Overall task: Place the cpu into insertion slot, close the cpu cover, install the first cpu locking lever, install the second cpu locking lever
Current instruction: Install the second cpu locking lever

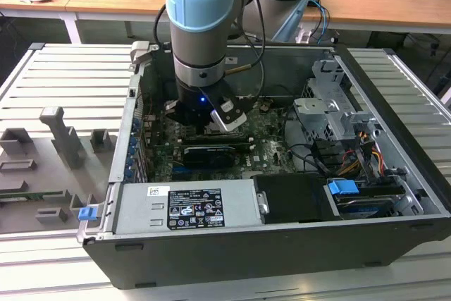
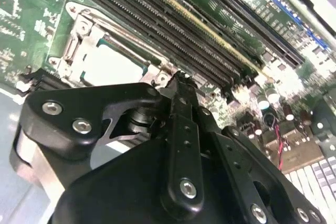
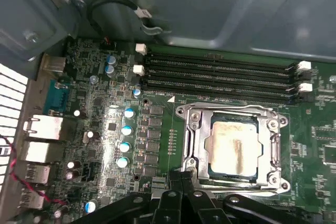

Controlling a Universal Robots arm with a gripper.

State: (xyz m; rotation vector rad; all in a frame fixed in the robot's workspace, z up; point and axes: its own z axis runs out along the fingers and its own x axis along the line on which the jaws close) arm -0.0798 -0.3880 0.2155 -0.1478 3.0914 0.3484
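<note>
The cpu [image 3: 233, 148] lies flat in the insertion slot [image 3: 280, 181], its pale beige face showing through the window of the cpu cover [image 3: 192, 129]. The silver cover lies down flat over it. My gripper [image 3: 182, 174] is shut with nothing between its fingers, and its tips rest at the socket's edge near one corner. In the second wrist view the black fingers [image 2: 181, 108] point at the corner of the cover [image 2: 84, 30], just beside the cpu [image 2: 113, 66]. In the exterior view the gripper [image 1: 211, 126] reaches down into the open computer case onto the green board.
Long black memory slots [image 3: 220, 74] run right beside the socket. Capacitors [image 3: 126, 129] and rear ports [image 3: 44, 129] sit on its other side. The case walls [image 1: 394, 103], a drive cage [image 1: 331, 111] and the power supply [image 1: 187, 206] hem the arm in. Grey fixtures [image 1: 56, 146] lie outside the case.
</note>
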